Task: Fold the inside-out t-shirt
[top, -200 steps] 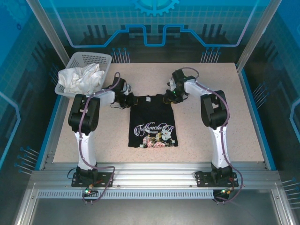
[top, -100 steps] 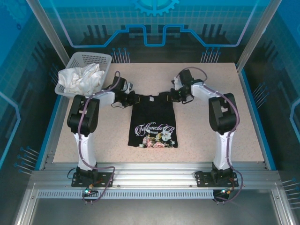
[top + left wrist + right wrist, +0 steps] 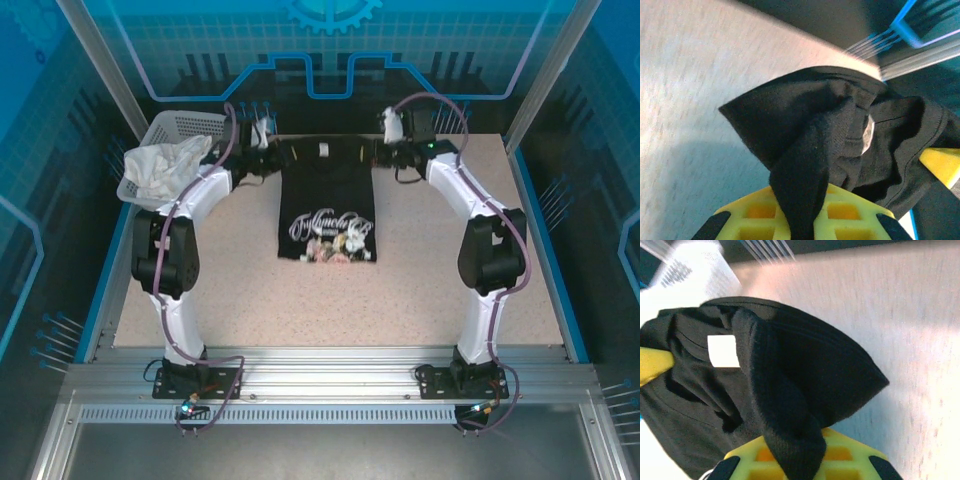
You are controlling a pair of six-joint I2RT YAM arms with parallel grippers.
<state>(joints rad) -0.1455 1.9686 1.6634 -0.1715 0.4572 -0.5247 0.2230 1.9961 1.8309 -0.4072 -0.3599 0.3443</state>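
The black t-shirt (image 3: 328,200) is stretched between the two sets of jaws, over at the far edge of the desk (image 3: 430,270). The left jaws are pinching one top corner and the right jaws the other, with dark cloth bunched in each. From the jaws the shirt runs back toward the arms' bases, print (image 3: 330,232) up. A white tag (image 3: 323,150) sits midway between the jaws. Left of the left jaws, a basket (image 3: 190,122) holds white cloth (image 3: 165,168).
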